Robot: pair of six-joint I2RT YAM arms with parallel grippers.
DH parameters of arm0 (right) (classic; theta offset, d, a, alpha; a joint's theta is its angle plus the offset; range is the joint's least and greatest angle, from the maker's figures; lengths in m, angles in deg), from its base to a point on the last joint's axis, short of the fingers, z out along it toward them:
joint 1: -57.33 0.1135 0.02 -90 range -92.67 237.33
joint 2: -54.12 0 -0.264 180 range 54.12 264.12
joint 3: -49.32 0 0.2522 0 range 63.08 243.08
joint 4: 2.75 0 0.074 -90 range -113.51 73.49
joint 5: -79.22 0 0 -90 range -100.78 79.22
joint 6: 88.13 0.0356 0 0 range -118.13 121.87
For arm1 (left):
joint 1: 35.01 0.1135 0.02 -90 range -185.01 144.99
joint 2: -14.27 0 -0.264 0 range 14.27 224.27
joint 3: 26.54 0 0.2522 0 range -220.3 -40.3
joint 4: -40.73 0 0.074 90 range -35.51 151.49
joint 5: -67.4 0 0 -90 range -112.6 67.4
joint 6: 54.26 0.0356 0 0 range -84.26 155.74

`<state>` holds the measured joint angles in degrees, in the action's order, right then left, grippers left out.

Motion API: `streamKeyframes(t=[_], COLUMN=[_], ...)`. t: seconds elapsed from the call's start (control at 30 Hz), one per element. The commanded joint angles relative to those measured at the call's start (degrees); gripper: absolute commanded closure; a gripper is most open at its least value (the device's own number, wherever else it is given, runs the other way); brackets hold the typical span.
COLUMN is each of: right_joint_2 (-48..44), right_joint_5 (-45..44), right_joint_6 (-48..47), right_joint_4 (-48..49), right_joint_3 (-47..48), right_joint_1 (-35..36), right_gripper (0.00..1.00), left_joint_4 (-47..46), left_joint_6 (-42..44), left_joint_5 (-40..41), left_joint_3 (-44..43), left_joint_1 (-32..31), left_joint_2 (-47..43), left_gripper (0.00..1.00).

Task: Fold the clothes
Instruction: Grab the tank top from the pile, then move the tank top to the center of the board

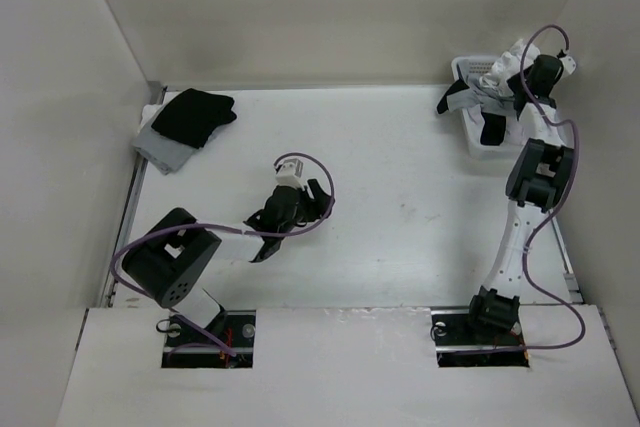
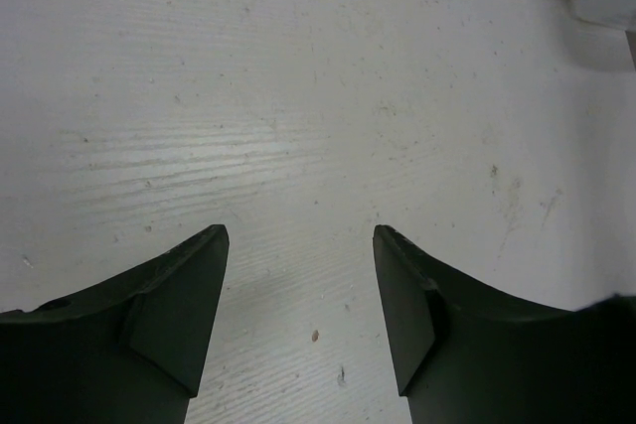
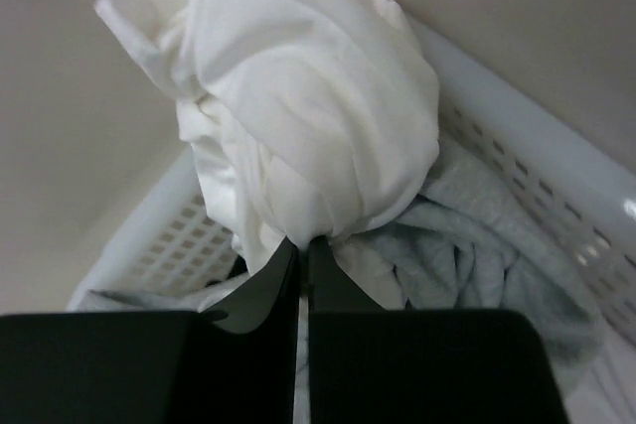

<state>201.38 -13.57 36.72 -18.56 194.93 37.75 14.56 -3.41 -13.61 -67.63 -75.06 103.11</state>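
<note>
The right hand (image 3: 303,245) has its fingers pressed almost together, pinching a fold of the white garment (image 3: 308,106), which hangs bunched above them. Under it lies a pale blue cloth (image 3: 477,235) inside a white slotted basket (image 3: 517,146) at the bench's far right corner. The left hand (image 2: 299,232) is spread wide over bare bench (image 2: 298,76). At the far left, a black garment (image 1: 195,114) lies on a grey cloth (image 1: 160,147).

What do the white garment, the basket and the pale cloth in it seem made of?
The white garment: thin matte fabric, perhaps cotton; it bunches in soft creases. The basket: white moulded plastic, faintly glossy, gridded holes in its walls. The pale cloth: terry or fleece, judging by its fuzzy nap.
</note>
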Motion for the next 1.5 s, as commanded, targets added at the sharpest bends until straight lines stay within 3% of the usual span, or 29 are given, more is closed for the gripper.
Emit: streamKeyframes(t=[0.0, 0.3, 0.67, 0.8, 0.97, 1.03, 1.13, 1.2, 1.3, 1.4, 1.47], right_joint_2=[-10.63, -38.59, -76.83, -93.61, -111.73, -113.6, -109.49, -100.46, -87.88, -89.42, -93.1], right_joint_5=[1.65, 1.38, 2.08, 2.35, -3.52, -7.83, -11.62, -9.89, -3.04, -1.96, -2.75], right_joint_6=[2.24, 2.15, 2.94, 5.39, 13.82, 17.43, 22.18, 24.82, 20.63, 18.68, 16.4], right_joint_4=[14.47, 28.93, 27.1, 20.95, 14.35, 14.87, 16.8, 20.22, 26.72, 26.65, 24.82], right_joint_3=[-11.54, -42.0, -69.52, -77.78, -88.33, -93.6, -100.2, -103.19, -103.9, -105.22, -107.32], right_joint_1=[-0.34, 3.88, 14.68, 25.04, 49.8, 59.39, 64.61, 61.3, 51.12, 48.36, 48.09], right_gripper=[0.98, 0.98, 0.99, 0.98, 0.97, 0.97, 0.93, 0.85, 0.6, 0.56, 0.61], left_joint_4=[-4.2, -3.59, 5.37, 12.4, 25.4, 28.75, 32.71, 34.38, 35.52, 35.88, 35.88], left_joint_6=[-0.57, -1.01, -3.03, -3.56, -5.23, -5.14, -4.88, -4.96, -5.23, -4.44, -3.47], left_joint_5=[-1.17, -4.15, -4.51, -1.18, 1.64, 1.73, 1.29, 0.68, -1.69, -3.01, -3.11], left_joint_3=[-0.97, -0.79, 2.45, 4.21, 4.13, 3.78, 3.43, 3.77, 4.74, 4.92, 5.09], left_joint_1=[-0.42, -0.07, 1.87, 2.92, 6.95, 8.72, 11.53, 13.72, 16.71, 15.67, 12.87], left_joint_2=[0.89, -2.87, -23.6, -33.97, -47.42, -50.16, -51.75, -51.4, -49.12, -47.62, -46.13], left_gripper=[0.41, 0.42, 0.42, 0.43, 0.43, 0.43, 0.43, 0.43, 0.45, 0.49, 0.55])
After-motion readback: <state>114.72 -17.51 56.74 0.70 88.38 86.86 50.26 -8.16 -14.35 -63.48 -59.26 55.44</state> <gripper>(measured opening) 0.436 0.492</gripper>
